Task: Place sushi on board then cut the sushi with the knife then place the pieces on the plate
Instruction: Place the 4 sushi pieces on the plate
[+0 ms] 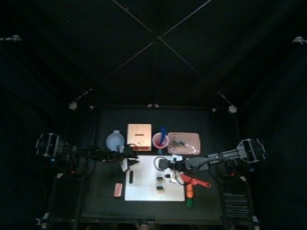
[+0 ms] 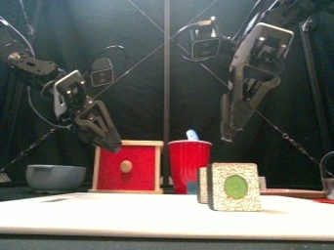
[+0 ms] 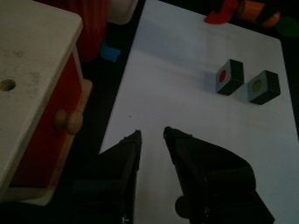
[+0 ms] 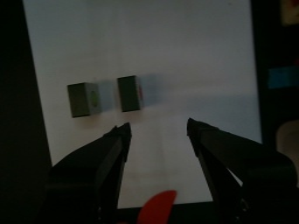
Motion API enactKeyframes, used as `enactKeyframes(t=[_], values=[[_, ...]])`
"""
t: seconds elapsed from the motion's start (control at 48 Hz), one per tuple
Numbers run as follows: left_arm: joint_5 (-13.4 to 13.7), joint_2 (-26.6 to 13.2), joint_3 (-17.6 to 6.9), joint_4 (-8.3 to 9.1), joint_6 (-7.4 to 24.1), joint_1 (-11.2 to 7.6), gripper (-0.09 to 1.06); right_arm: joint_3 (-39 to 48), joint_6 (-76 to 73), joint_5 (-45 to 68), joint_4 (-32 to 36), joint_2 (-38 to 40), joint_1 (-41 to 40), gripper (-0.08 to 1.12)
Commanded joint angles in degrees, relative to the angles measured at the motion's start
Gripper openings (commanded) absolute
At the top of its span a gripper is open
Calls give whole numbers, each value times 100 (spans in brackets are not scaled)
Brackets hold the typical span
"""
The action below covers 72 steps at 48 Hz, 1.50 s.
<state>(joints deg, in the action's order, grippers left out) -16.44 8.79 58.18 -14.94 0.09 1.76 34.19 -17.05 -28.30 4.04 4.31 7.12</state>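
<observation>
Blue-grey, a bowl (image 2: 55,176) with small handles is seen at the left back of the table (image 1: 99,202). Just to its right the left claw (image 3: 153,133) is hung above the back left part of a white cutting board (image 2: 131,215). Its jaws are drawn only partly together, with a clear gap between them; nothing is held or touched, and bare board shows through the gap. Behind it a pale wooden box (image 2: 128,166) is set, its red drawer front with a round knob turned to the front. A red cup (image 2: 189,161) is placed right beside the box, and the tip of a blue knife (image 2: 192,135) is seen above its rim. Two sushi pieces (image 3: 228,76) (image 3: 260,86) are stood upright on the board right of its middle, close together but not touching. Each is edged in dark green around a pale face; one centre is red, the other green. The right claw (image 4: 156,127) is held over the board near the pieces, its jaws spread wide, gripping nothing and clear of both. A red shape (image 4: 158,208) is seen low between these jaws; what it is cannot be told. Small red, orange and green toys (image 3: 222,13) are seen past the board's right edge. A pink tray (image 1: 184,139) is laid at the right back.
</observation>
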Motion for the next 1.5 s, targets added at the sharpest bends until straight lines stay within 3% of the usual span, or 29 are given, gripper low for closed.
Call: enactKeyframes(t=[0.021,0.667,0.896,1.0,1.188,1.5], values=[[-26,26,-53,0,9,18,70,-272,-9,26,-26,-123,62,87],[-26,35,-35,9,9,18,70,-984,-9,26,-9,-1318,343,86],[-26,26,-18,0,0,18,70,-967,-35,18,-44,-1468,308,63],[-26,26,-18,0,0,9,70,-870,-26,0,-123,-1345,272,55],[-26,26,-9,0,9,9,70,-475,-35,-185,-123,-765,-149,55],[-26,18,-9,0,0,18,70,466,-35,-853,0,694,-1661,55]])
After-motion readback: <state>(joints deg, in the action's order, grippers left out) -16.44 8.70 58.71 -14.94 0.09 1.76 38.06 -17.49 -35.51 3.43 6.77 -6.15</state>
